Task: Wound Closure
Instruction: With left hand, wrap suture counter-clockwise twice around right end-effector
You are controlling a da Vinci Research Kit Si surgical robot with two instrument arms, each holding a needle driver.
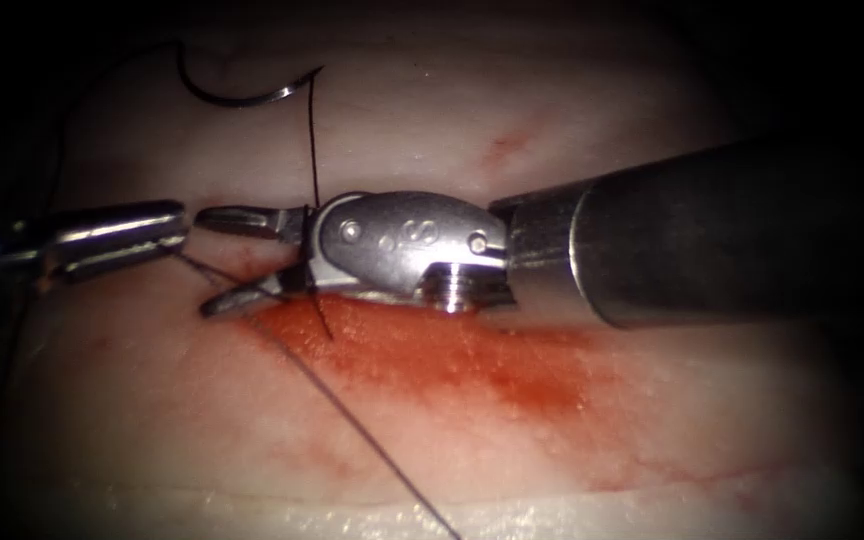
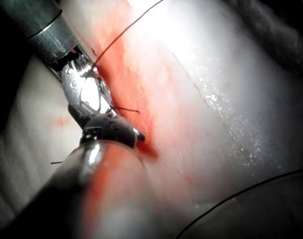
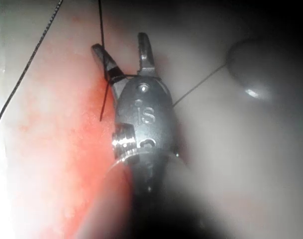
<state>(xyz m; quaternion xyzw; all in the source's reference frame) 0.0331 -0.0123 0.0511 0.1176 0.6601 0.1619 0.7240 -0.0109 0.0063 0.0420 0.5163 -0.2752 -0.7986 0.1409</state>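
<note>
Lying free on the tissue (image 1: 652, 420), well beyond the right hand (image 1: 214, 262), the curved needle (image 1: 242, 95) is held by neither tool and is not in the tissue; its arc opens away from the hands. From the needle's end the thread (image 1: 313, 150) drops straight down to the right hand and passes under its body, with a short end poking out on the near side over the red fluid (image 1: 452, 360). The right hand's jaws stand spread apart in a clear V, gripping nothing, with another stretch of thread crossing the gap; the right wrist view shows the same, the right hand (image 3: 122, 54) agape with the dark strand across its throat. Another stretch of thread (image 1: 352, 420) runs taut and slanting from just under the left hand (image 1: 177, 228) past the right hand's lower jaw towards the near edge of the tissue. The left hand lies just beside the right hand's tips, tip to tip; its jaws are closed. The red fluid spreads directly beneath and behind the right hand.
</note>
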